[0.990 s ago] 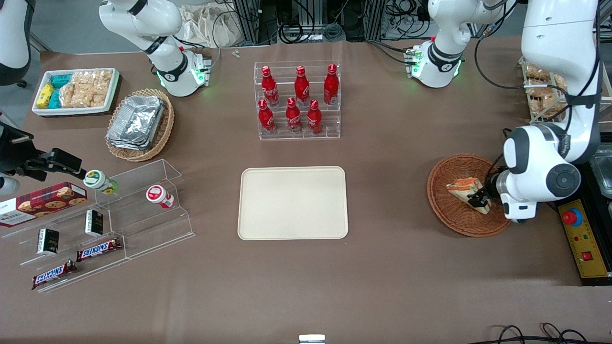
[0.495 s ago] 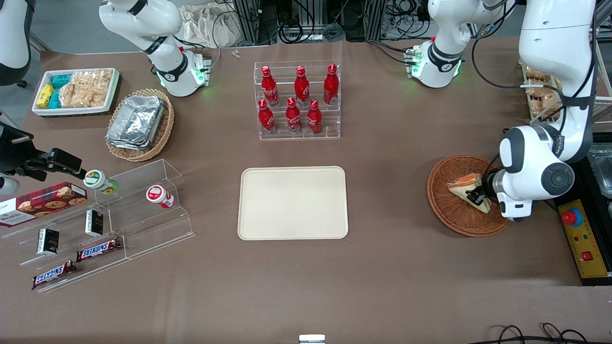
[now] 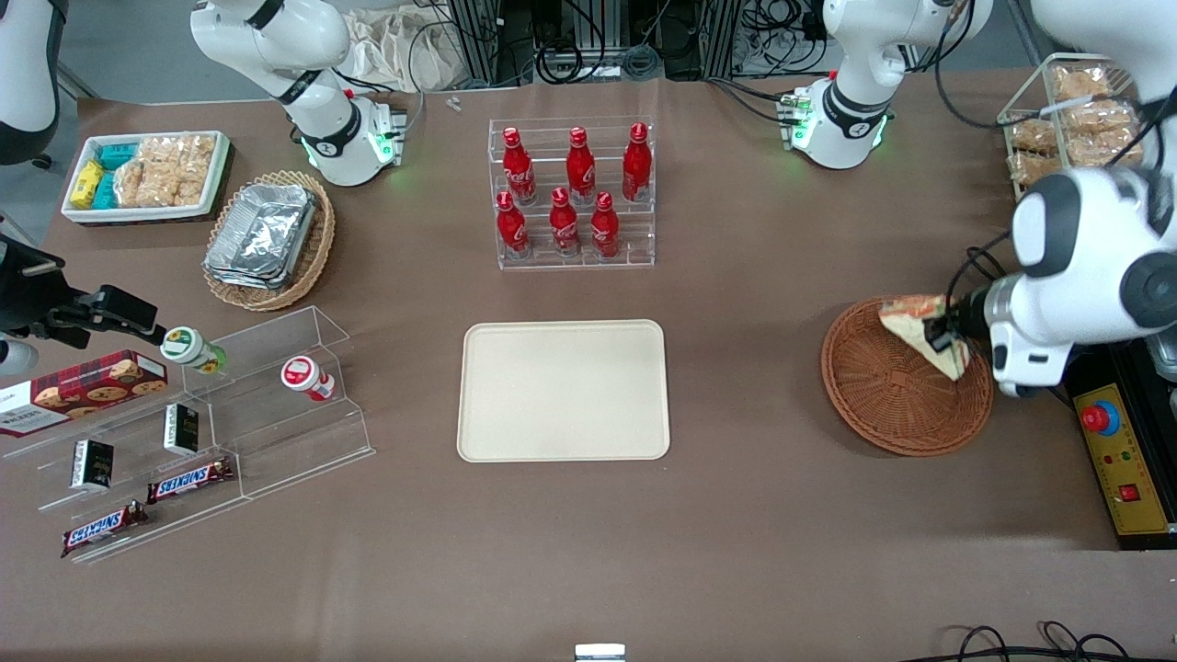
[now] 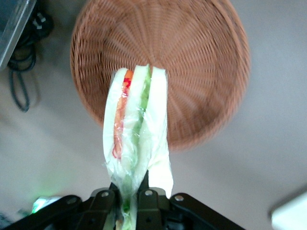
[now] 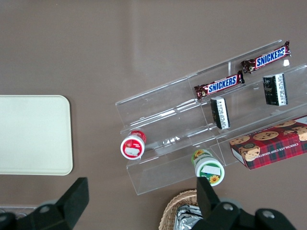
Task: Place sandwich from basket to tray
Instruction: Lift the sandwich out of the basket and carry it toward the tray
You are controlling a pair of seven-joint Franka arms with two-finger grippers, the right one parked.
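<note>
My left gripper [image 3: 945, 336] is shut on the clear-wrapped sandwich [image 3: 919, 324], holding it in the air above the round reddish-brown wicker basket [image 3: 897, 391] at the working arm's end of the table. In the left wrist view the sandwich [image 4: 136, 132] hangs from the gripper [image 4: 128, 196], pale bread with orange-red and green layers, over the basket [image 4: 192, 62], whose bottom is bare. The cream-beige tray [image 3: 563, 390] lies flat at the middle of the table, with nothing on it; its end also shows in the right wrist view as the tray [image 5: 33, 135].
An acrylic rack of red bottles [image 3: 572, 193] stands farther from the front camera than the tray. A wire rack of snack bags [image 3: 1067, 124] and a control box with a red button [image 3: 1124, 460] sit beside the basket. Clear tiered shelves with snacks [image 3: 184, 432] lie toward the parked arm's end.
The gripper has lifted the sandwich up out of the basket, and the arm has risen and swung outward. The basket now sits bare.
</note>
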